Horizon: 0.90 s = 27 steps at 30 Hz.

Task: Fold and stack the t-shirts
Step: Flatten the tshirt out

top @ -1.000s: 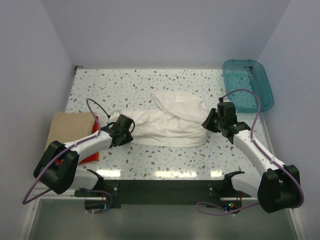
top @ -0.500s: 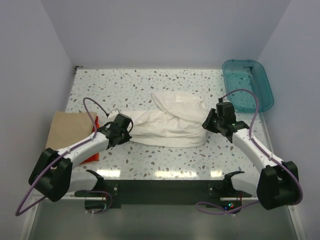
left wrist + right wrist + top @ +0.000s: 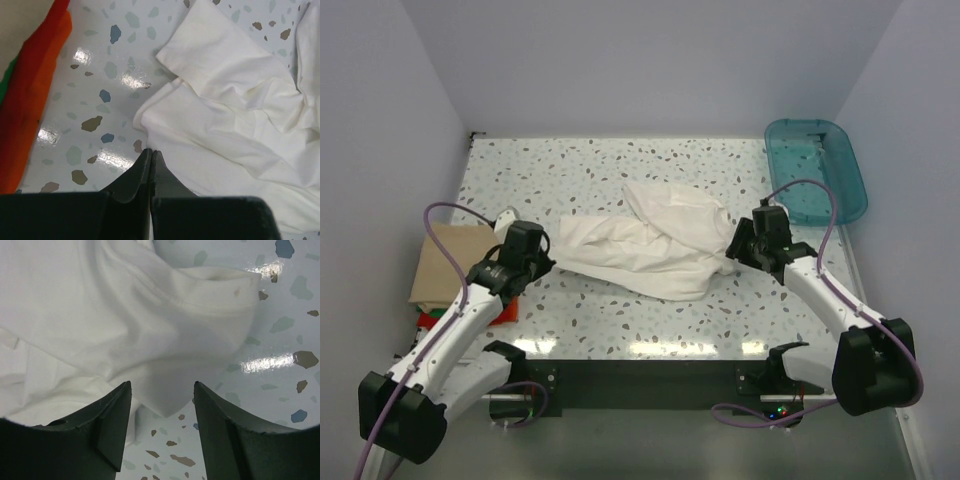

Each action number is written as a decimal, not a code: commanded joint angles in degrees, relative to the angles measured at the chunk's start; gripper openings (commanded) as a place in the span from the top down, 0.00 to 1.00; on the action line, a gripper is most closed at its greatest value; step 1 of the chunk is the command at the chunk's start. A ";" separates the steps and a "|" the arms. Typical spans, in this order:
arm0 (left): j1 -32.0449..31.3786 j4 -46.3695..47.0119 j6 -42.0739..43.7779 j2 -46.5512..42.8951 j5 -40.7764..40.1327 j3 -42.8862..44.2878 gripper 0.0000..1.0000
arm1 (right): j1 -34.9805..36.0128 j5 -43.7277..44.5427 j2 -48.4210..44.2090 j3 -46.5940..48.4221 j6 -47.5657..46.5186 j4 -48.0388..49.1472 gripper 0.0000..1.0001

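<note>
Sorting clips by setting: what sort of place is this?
Probably a robotics lab cell: plain walls enclose a speckled table, a white t-shirt lies on it, a teal bin at its far corner.

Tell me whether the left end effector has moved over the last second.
Yes. The left end effector has shifted left, away from the teal bin and toward the tan folded shirt.

No text or label can be read on the white t-shirt (image 3: 650, 255), bin (image 3: 817, 172) or table (image 3: 620, 165).
</note>
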 commanded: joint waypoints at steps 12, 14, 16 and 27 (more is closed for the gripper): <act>3.16 -2.98 4.33 -0.67 -0.66 9.51 1.00 | -0.16 -0.01 1.31 -4.45 -0.77 4.27 0.20; 3.16 -2.02 4.42 -0.41 -0.05 9.68 1.00 | -0.16 0.26 2.72 -5.07 -0.42 6.19 0.20; 3.33 -1.40 4.51 0.38 0.65 10.03 1.00 | -0.16 0.17 5.53 -5.16 0.11 7.95 0.21; 5.78 0.01 8.81 7.32 1.63 21.71 1.00 | -0.25 0.60 9.85 7.99 1.61 5.52 1.00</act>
